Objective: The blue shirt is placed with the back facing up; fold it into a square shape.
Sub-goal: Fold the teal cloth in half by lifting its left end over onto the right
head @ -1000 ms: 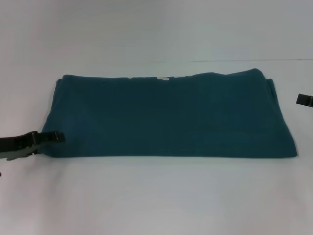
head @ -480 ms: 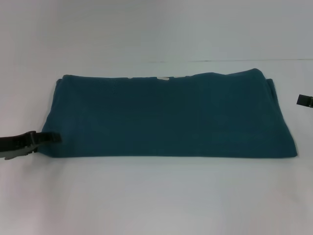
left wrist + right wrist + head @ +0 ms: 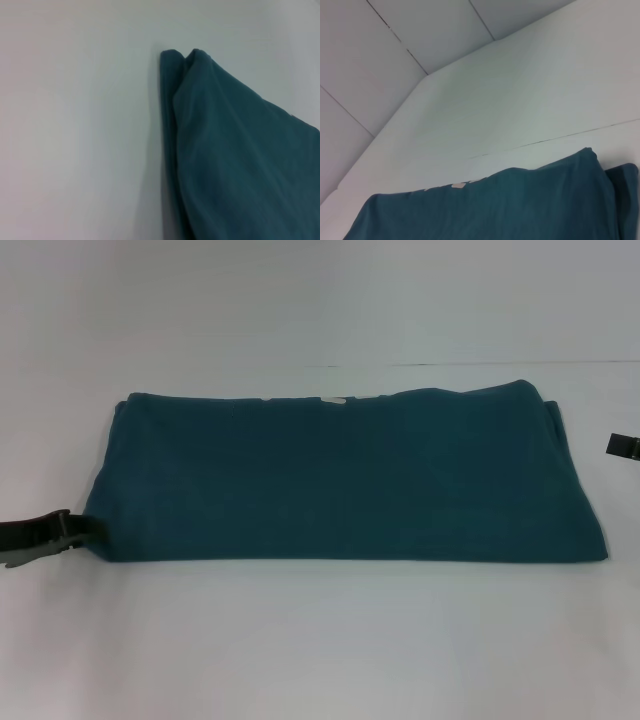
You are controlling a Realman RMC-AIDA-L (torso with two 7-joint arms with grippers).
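Blue shirt (image 3: 340, 475) folded into a wide band across the middle of the white table (image 3: 320, 640), lying flat. Left gripper (image 3: 85, 527), lower left of frame, meets the shirt's near left corner; its fingertips merge with the dark cloth, so its grasp cannot be told. Right gripper (image 3: 622, 445), at the right edge, is mostly cut off, clear of the shirt; open and holding nothing. A pale label (image 3: 333, 399) shows at the far hem.
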